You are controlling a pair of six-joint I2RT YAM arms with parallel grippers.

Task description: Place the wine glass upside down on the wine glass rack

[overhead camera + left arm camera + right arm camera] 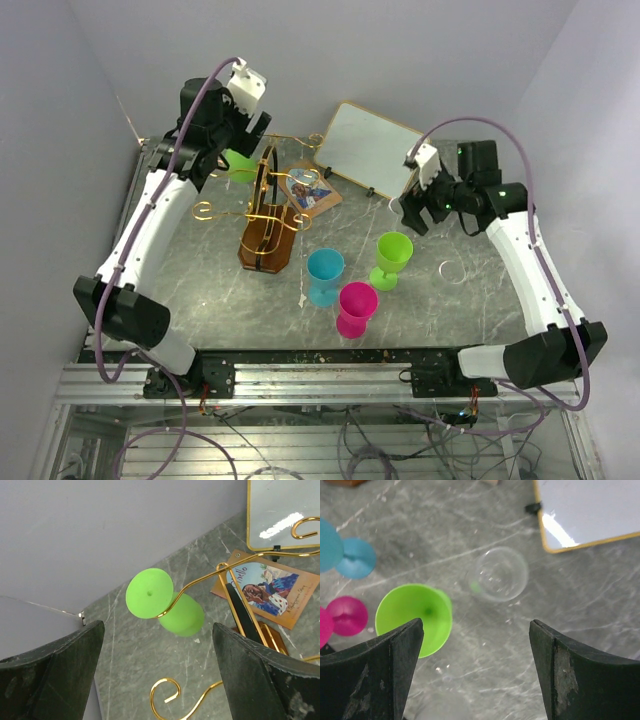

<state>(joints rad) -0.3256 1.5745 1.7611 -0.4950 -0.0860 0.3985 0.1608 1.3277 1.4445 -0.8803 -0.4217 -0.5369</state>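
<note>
1. Two arms are out over the grey marble table (pixel 200 295). The left gripper (pixel 157 625) is at the far-left corner, jaws spread wide and gripping nothing. The right gripper (pixel 476 624) has its jaws wide too, and they're empty.
2. White board (pixel 372 150) leans at the back, right of centre.
3. Wine glass rack (pixel 265 215) stands left of centre, with a picture card (pixel 308 188) just behind it.
4. Green wine glass (pixel 149 592) hangs foot-up on the rack's far-left arm. The wire is hooked at its stem, and neither finger touches it.
5. Under the right gripper there's an upright green glass (pixel 412 615) with a clear glass (pixel 500 574) just beside it. The blue glass (pixel 325 275) and pink glass (pixel 357 308) are nearby.
</note>
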